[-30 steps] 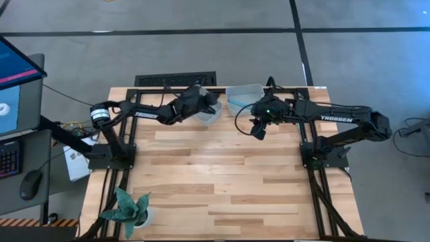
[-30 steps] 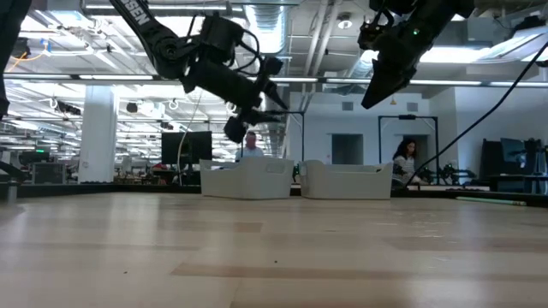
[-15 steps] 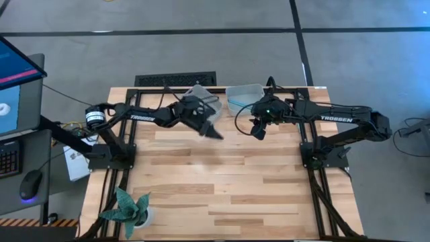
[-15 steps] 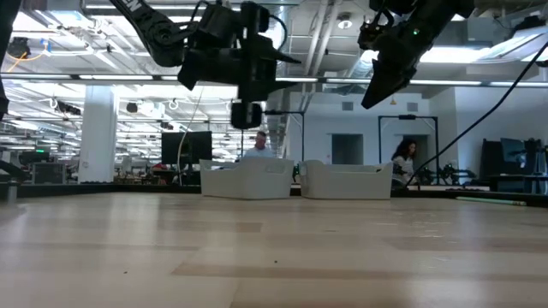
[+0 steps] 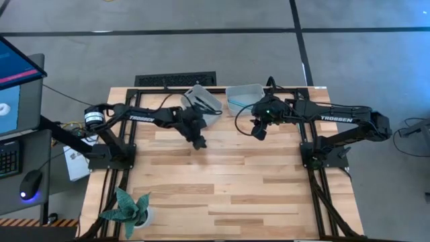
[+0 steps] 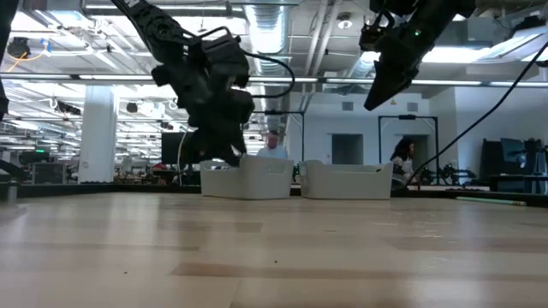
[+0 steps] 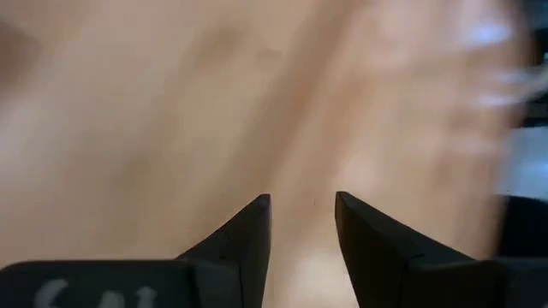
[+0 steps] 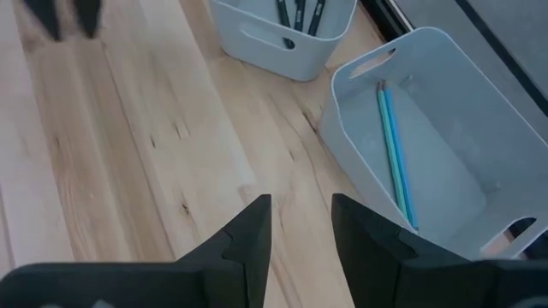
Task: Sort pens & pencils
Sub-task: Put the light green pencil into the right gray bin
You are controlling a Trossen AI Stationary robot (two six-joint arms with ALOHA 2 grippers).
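Two teal pencils point(image 8: 394, 145) lie lengthwise in their bin point(image 8: 445, 60) (both claws parted, empty).

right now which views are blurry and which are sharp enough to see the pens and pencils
Left wrist view: motion-smeared, only wood behind the left gripper. Right wrist view: sharp, two teal-blue sticks in one bin, black sticks in the other. Low view: backlit, arms dark.

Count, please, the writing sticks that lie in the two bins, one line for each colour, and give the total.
black sticks, lying in the farther bin: 3
teal-blue sticks, lying in the nearer bin: 2
Total: 5
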